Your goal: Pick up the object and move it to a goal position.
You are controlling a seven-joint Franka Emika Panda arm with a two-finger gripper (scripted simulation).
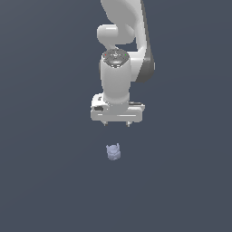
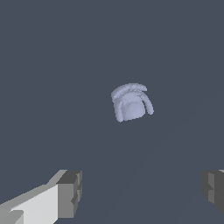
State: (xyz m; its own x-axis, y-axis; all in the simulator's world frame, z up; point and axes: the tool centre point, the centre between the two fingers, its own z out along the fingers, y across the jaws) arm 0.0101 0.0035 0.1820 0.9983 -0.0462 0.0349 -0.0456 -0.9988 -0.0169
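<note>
The white arm (image 1: 121, 54) fills the upper middle of the exterior view, pointing straight down over a plain dark grey floor (image 1: 45, 181). Only this view shows the arm; the wrist view shows only the fingertips. The pincer (image 1: 116, 123) hangs with its fingers spread wide and nothing between them. The object (image 1: 113, 152), small and pale lavender-blue, lies on the floor beneath the pincer, well apart from it. The wrist view alone shows its curved ridges (image 2: 131, 103) from above.
</note>
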